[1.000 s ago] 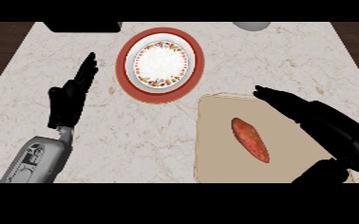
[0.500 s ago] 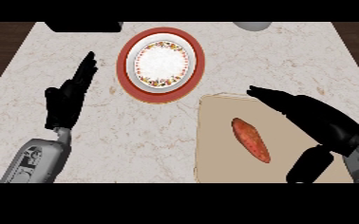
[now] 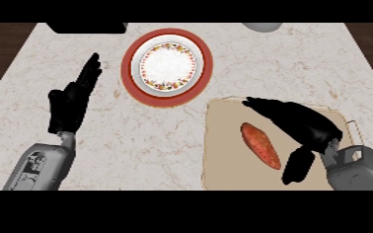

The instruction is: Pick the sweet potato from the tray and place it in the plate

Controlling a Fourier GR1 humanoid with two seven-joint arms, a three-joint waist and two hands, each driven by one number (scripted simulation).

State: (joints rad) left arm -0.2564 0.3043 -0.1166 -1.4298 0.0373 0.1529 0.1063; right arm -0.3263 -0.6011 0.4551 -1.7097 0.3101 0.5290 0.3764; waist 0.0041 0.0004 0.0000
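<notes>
Head view only. Seeing sweet potato [image 3: 261,145] lying flat on the beige tray [image 3: 222,173], roughly mid-tray, nothing else on it. Reading its long axis as running upper left to lower right, close to the view's vertical.

Seeing right hand [image 3: 302,123] hovering over the tray's right half, just beside the sweet potato on its right. Fingers straight, pointing up-left past the potato's top end. Thumb [image 3: 297,164] splayed low near its bottom end. Grasping nothing; contact not looking made, though hard to call. Placing the potato left of the palm, inside the open fingers-to-thumb gap.

Noting left hand [image 3: 70,103] resting open at the view's left, fingers up, well apart from the tray. Calling the right hand nearer by far.

Seeing plate [image 3: 131,74], red rim and floral white centre, sitting up-left of the tray near its top-left corner, holding no food.

Judging next move: closing across the short axis, then carrying up-left to the plate.
</notes>
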